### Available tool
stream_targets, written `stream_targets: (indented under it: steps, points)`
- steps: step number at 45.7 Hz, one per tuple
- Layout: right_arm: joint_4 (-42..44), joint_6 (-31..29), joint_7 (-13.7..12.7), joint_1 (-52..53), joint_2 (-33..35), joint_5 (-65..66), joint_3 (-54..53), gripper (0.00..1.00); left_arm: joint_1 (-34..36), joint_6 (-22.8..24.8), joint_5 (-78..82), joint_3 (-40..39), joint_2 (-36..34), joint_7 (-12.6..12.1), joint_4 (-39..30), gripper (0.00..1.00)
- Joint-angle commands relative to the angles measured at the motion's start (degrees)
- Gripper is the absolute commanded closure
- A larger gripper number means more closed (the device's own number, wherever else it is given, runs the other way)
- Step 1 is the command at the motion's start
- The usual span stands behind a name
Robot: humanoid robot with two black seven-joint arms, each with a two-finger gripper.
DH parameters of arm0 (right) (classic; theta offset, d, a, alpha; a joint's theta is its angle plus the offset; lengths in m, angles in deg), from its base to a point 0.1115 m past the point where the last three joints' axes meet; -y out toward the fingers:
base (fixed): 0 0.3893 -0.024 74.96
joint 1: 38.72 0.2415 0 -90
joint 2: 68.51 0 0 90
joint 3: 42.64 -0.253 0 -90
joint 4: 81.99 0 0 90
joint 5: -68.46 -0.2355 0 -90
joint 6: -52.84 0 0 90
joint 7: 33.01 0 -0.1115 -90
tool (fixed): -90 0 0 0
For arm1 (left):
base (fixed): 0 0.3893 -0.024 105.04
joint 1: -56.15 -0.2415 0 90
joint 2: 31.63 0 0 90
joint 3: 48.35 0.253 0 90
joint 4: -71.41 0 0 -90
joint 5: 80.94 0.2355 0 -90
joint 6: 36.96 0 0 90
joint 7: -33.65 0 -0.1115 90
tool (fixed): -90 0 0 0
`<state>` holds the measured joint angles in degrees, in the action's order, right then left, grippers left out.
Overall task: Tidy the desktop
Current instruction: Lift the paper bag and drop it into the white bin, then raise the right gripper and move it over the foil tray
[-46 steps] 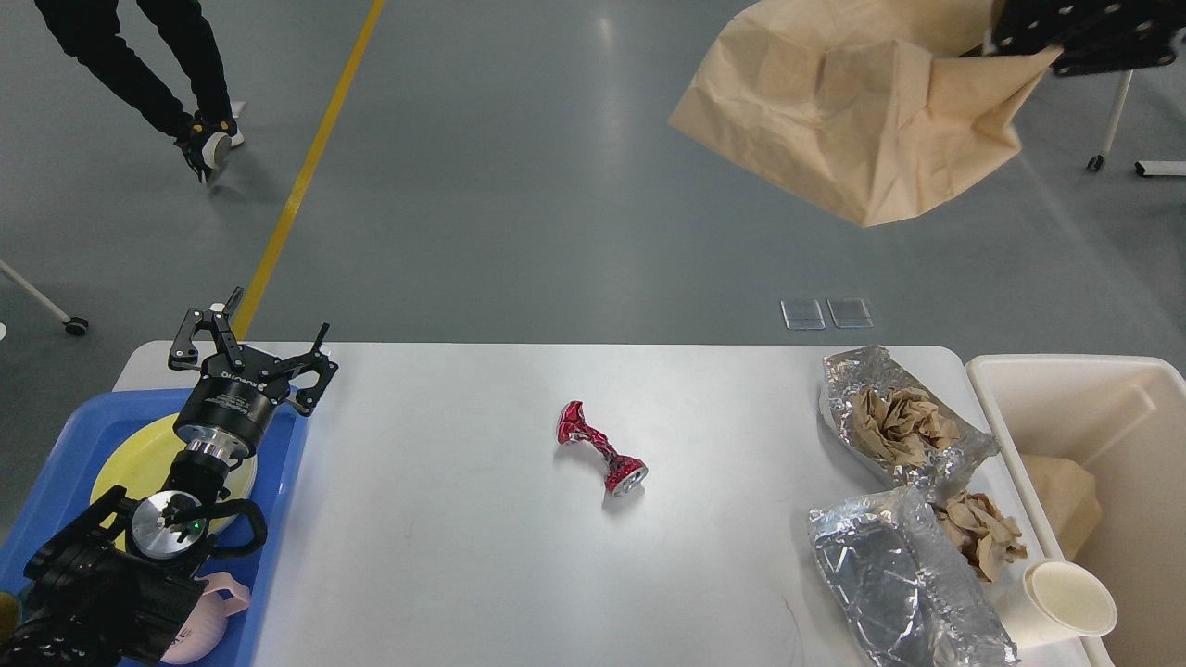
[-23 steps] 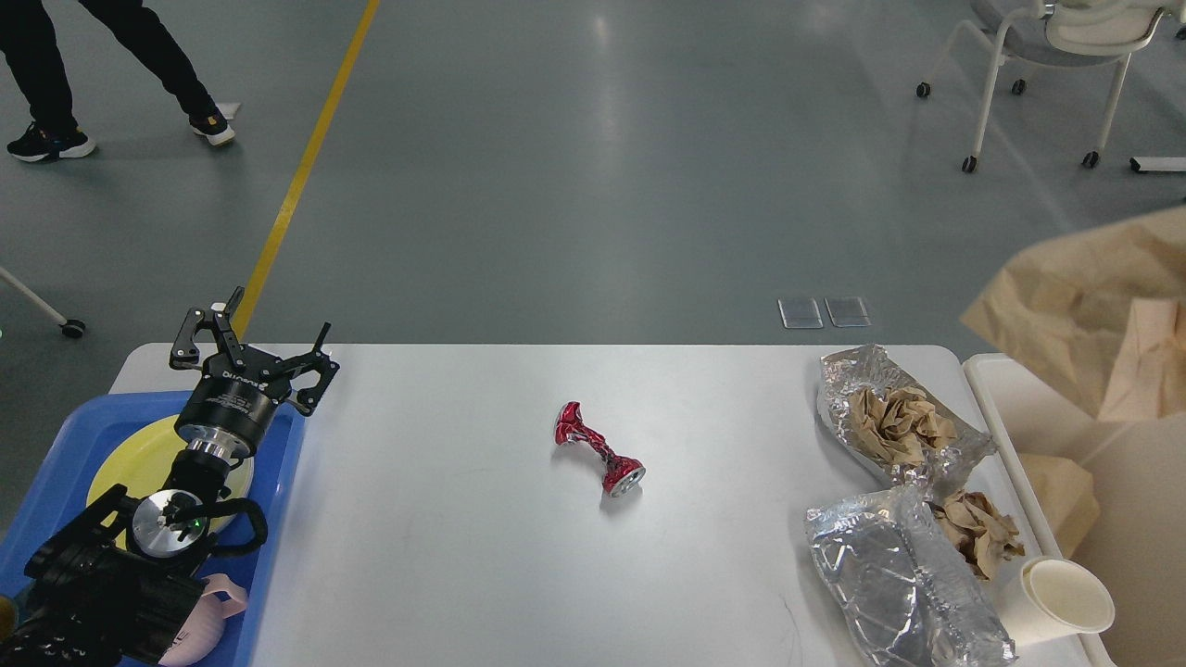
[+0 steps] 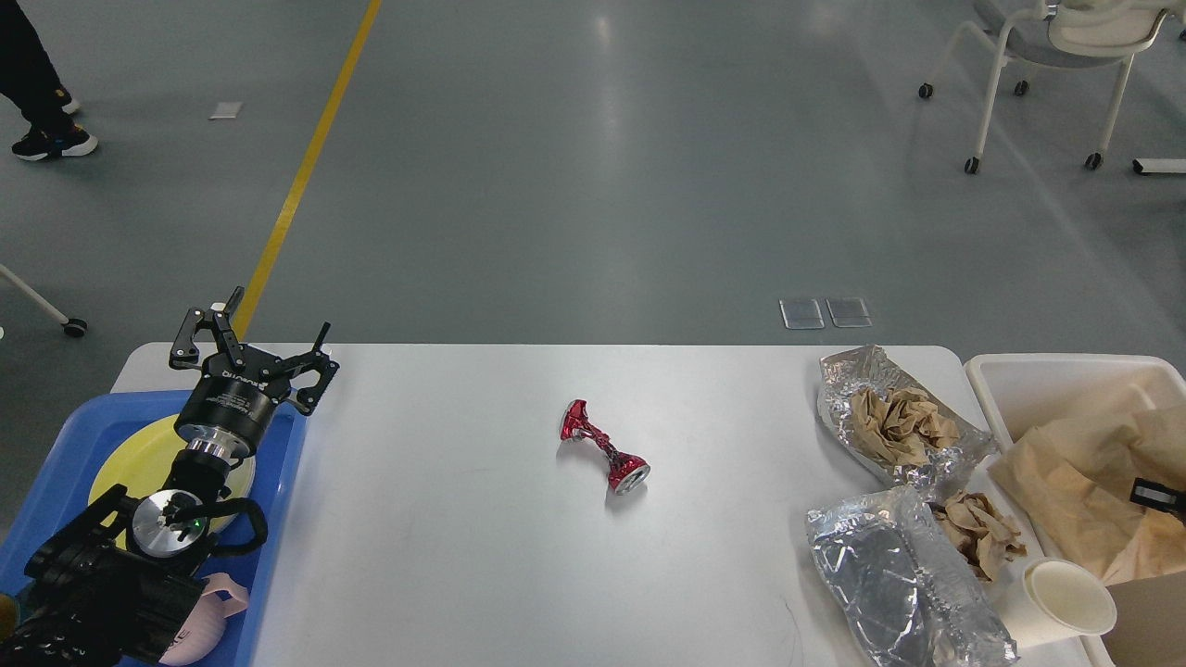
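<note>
A crumpled tan paper bag (image 3: 1093, 482), held high a second ago, is now down in the cream plastic bin (image 3: 1047, 380) beside the white desk (image 3: 445, 537), which still holds a crushed red can (image 3: 604, 447); left end effector (image 3: 255, 347) fingers apart, right one barely visible, state unclear.

Left end effector (image 3: 252, 345) spread, empty

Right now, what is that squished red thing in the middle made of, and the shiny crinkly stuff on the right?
The red thing looks like a thin metal drink can, probably aluminium: glossy red skin, twisted and crushed, with a bare silver end. The shiny wrappers look like aluminium foil: silver, mirror-bright, full of sharp creases. Tucked in them is crumpled brown paper, dull and soft-looking.
</note>
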<state>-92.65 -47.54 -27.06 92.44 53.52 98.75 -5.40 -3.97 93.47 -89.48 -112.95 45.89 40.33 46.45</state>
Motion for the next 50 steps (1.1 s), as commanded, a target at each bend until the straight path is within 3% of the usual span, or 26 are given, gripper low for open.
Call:
stream_targets:
  steps: [1, 4, 11, 12, 13, 14, 33, 50]
  points:
    - [0.7, 0.6, -0.1, -1.1, -1.1, -0.1, 0.0, 1.00, 0.0, 0.0, 0.0, 0.0, 0.0, 0.0, 0.0, 0.00]
    - [0.8, 2.0, -0.1, -1.7, -1.7, -0.1, 0.0, 1.00, 0.0, 0.0, 0.0, 0.0, 0.0, 0.0, 0.0, 0.00]
    - [0.8, 2.8, -0.2, -2.1, -2.1, -0.1, 0.2, 0.72, 0.0, 0.0, 0.0, 0.0, 0.0, 0.0, 0.0, 0.00]
    - [0.9, 2.8, -0.2, -2.1, -2.1, -0.1, 0.1, 0.60, 0.0, 0.0, 0.0, 0.0, 0.0, 0.0, 0.0, 0.00]
    - [0.8, 2.7, -0.2, -2.1, -2.1, -0.1, 0.2, 0.34, 0.0, 0.0, 0.0, 0.0, 0.0, 0.0, 0.0, 0.00]
    - [0.8, 2.7, -0.2, -2.1, -2.1, -0.1, 0.1, 0.00, 0.0, 0.0, 0.0, 0.0, 0.0, 0.0, 0.0, 0.00]
    - [0.7, 1.9, -0.1, -0.8, -1.4, -0.1, 0.4, 0.00, 0.0, 0.0, 0.0, 0.0, 0.0, 0.0, 0.0, 0.00]
    - [-1.6, -2.9, 0.6, 14.3, 0.3, 0.0, 8.4, 0.00, 0.0, 0.0, 0.0, 0.0, 0.0, 0.0, 0.0, 0.00]
